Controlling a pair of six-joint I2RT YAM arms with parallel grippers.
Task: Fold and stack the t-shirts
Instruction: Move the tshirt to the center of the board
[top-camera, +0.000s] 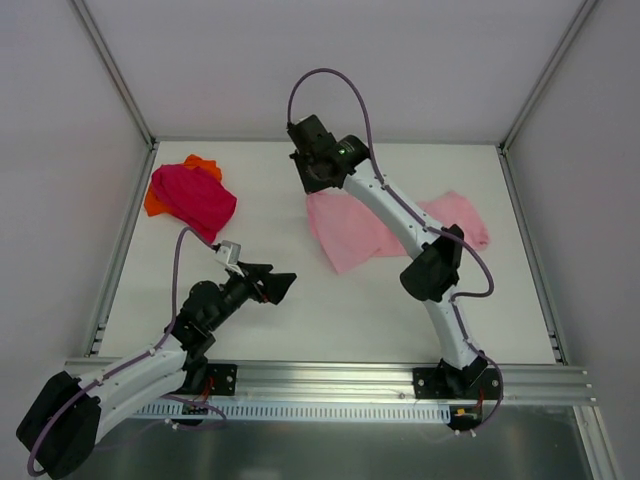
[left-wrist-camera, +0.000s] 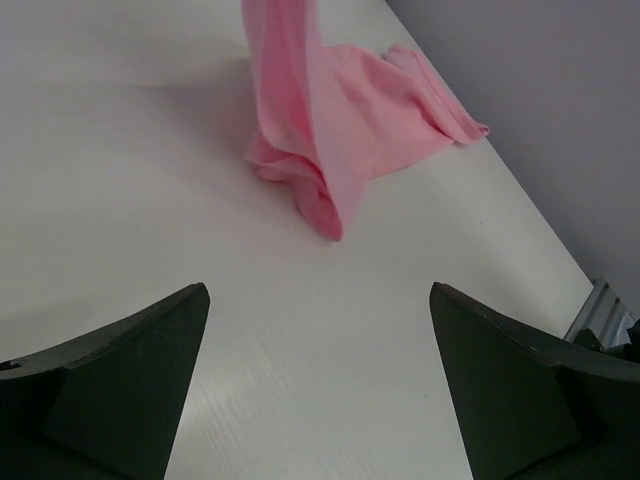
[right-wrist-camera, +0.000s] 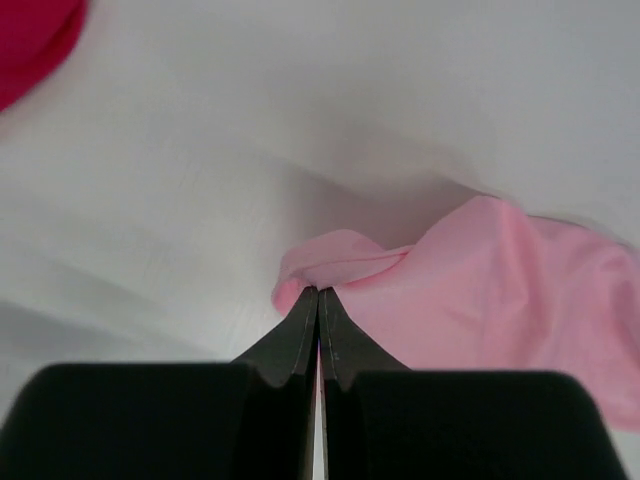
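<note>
From above, my right pincer (top-camera: 312, 168) sits upper centre, the pink shirt (top-camera: 350, 240) trailing right across the worktop (top-camera: 300, 330). The magenta shirt (top-camera: 195, 197) and orange shirt (top-camera: 203, 163) bunch upper left.

My left wrist shows the left pincer (left-wrist-camera: 318, 292) spread and empty, with pink cloth hanging from top centre.

My right wrist shows fingers (right-wrist-camera: 300, 330) pressed together, pinching a pink edge. The shirt looks light and limp; I'd take a second hem corner.

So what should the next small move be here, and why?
Probably bring the open left claw forward to the light pink t-shirt and take a second edge. The right claw is shut on one pinched bit, the cloth hangs bunched, and the left claw is empty, facing it.
</note>
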